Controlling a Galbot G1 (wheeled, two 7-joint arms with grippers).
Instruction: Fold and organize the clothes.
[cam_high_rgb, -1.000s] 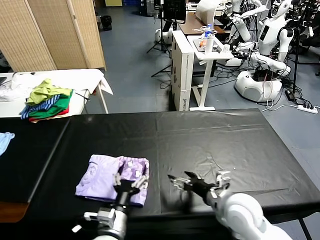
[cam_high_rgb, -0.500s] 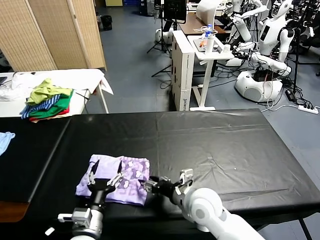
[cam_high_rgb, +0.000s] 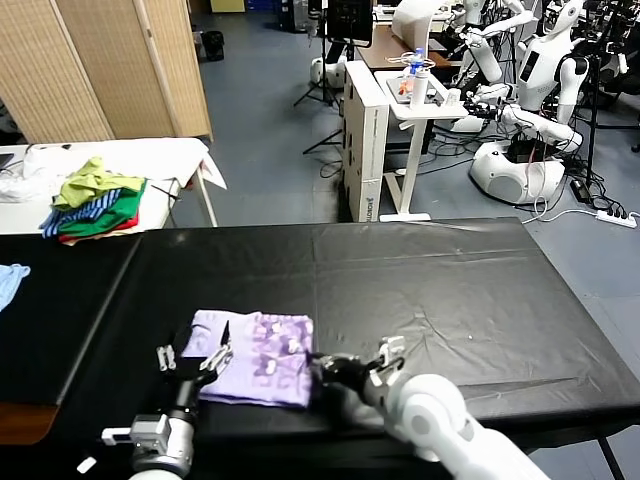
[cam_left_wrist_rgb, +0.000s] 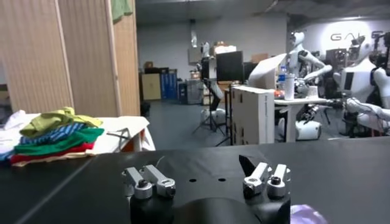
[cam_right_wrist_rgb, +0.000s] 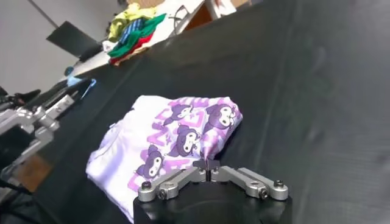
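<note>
Looking mostly done: pale lavender thin-fabric T-shirt with purple cartoon print (cam_high_rgb: 255, 356) already folded compact near the black table's (cam_high_rgb: 450, 290) front edge. Right gripper (cam_high_rgb: 322, 368) clamped together at its right edge, pinching the fabric and pulling it to the right. Left gripper (cam_high_rgb: 192, 350) spread wide alongside. Final tidying left, probably.

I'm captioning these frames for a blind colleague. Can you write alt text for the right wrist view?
The right gripper, jaws shut, sits at the near edge of a folded lavender T-shirt with purple cartoon prints, lying on a black table. The left gripper shows at the frame's edge, and a pile of green and yellow garments lies far behind.
</note>
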